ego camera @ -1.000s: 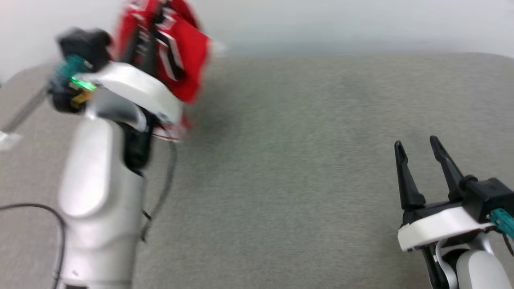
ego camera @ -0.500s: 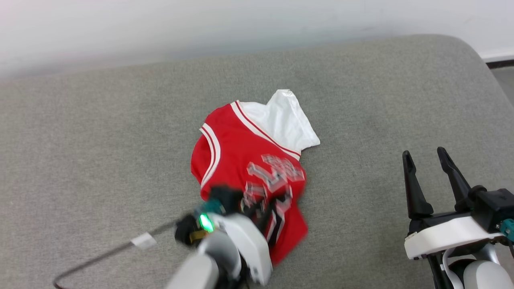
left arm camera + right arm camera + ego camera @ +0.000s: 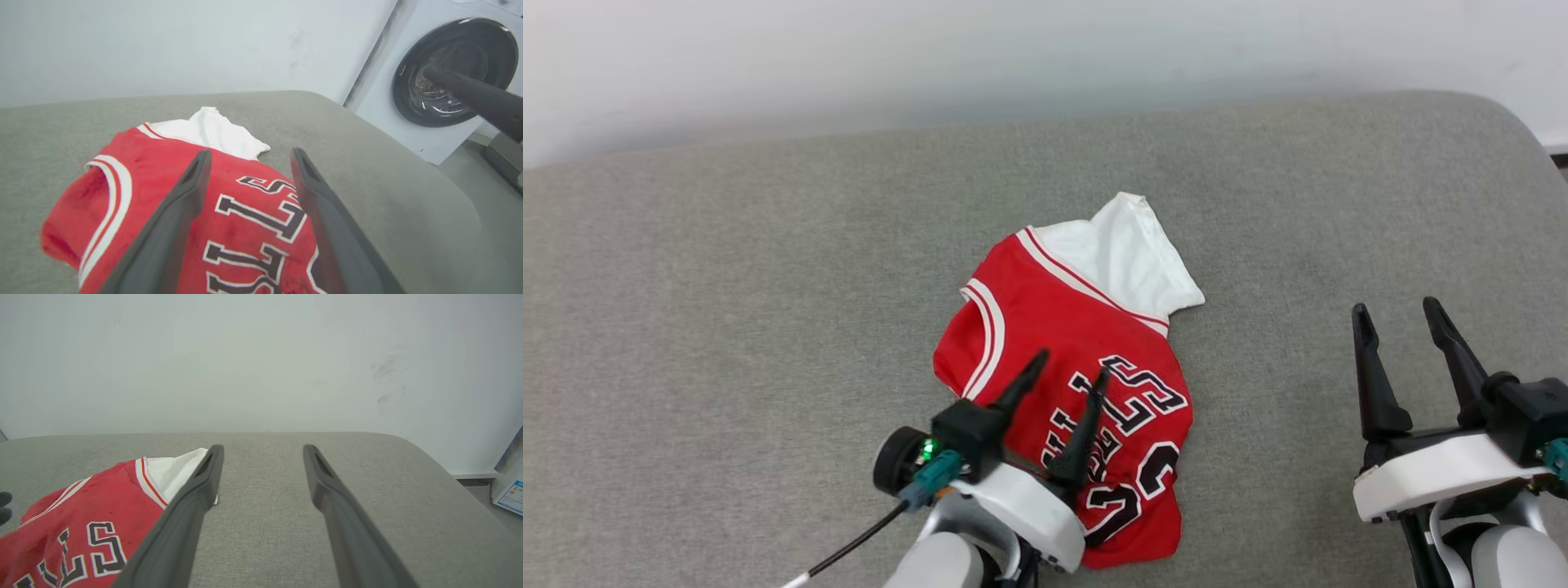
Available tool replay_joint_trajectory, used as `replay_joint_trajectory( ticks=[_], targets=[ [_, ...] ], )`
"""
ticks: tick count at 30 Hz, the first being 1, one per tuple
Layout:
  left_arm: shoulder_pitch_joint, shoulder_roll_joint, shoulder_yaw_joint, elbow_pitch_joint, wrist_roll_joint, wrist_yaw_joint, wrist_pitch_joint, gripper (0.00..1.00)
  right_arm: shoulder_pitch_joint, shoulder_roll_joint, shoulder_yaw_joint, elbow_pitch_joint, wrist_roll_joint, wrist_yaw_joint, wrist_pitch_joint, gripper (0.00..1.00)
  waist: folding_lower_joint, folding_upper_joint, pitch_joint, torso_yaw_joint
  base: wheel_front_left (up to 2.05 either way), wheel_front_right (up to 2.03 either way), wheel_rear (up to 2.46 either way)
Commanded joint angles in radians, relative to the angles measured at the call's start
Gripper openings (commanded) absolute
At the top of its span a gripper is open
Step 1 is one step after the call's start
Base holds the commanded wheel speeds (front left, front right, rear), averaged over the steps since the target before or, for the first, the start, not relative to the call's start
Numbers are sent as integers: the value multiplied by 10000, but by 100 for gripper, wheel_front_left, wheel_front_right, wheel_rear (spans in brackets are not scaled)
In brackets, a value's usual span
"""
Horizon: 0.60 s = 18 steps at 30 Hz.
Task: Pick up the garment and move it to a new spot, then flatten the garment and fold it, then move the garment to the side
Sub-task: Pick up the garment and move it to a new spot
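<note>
The garment (image 3: pixel 1086 327) lies crumpled on the grey padded surface (image 3: pixel 727 286), red with black white-outlined lettering facing up and one white sleeve (image 3: pixel 1127 245) pointing toward the wall. My left gripper (image 3: pixel 1072 366) hovers over the lettered lower part, open, with nothing between its fingers. In the left wrist view the garment (image 3: pixel 245 204) spreads beneath the left gripper (image 3: pixel 250 152). My right gripper (image 3: pixel 1395 307) stands open to the right, apart from the cloth. In the right wrist view the right gripper (image 3: pixel 262 447) points at bare surface, the garment (image 3: pixel 102 498) at its left.
A white wall (image 3: pixel 1013 57) runs behind the surface, whose rounded corner (image 3: pixel 1523 131) is at the far right. A washing machine (image 3: pixel 449 69) stands beyond that edge in the left wrist view. A black cable (image 3: pixel 849 543) trails from my left wrist.
One second ago my left gripper held the garment up at the left. It has since laid it on the middle of the surface and opened. The camera also shifted.
</note>
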State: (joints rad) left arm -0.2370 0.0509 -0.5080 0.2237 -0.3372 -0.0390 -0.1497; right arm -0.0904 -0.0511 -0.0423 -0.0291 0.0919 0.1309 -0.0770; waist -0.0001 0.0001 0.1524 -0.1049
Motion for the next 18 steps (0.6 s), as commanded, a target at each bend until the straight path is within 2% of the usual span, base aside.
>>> replay_joint_trajectory(
  ticks=[1,4,10,18],
  targets=[
    [97,11,169,-161,-84,160,-240,100,151,11,-41,1,-10,-3,50,100,1,-1,-262,156,0,0,0],
    [206,80,662,-388,-273,515,-549,100,264,11,-162,-12,-69,-3,128,100,1,-1,-541,291,0,0,0],
    [404,777,1881,-523,-493,1129,-801,100,514,13,-287,-52,-192,-3,270,100,1,-1,-894,478,0,0,0],
    [1308,1743,2821,-842,-717,1616,-638,100,816,11,-197,-75,-130,-3,449,100,1,-1,-1271,537,0,0,0]
  ],
)
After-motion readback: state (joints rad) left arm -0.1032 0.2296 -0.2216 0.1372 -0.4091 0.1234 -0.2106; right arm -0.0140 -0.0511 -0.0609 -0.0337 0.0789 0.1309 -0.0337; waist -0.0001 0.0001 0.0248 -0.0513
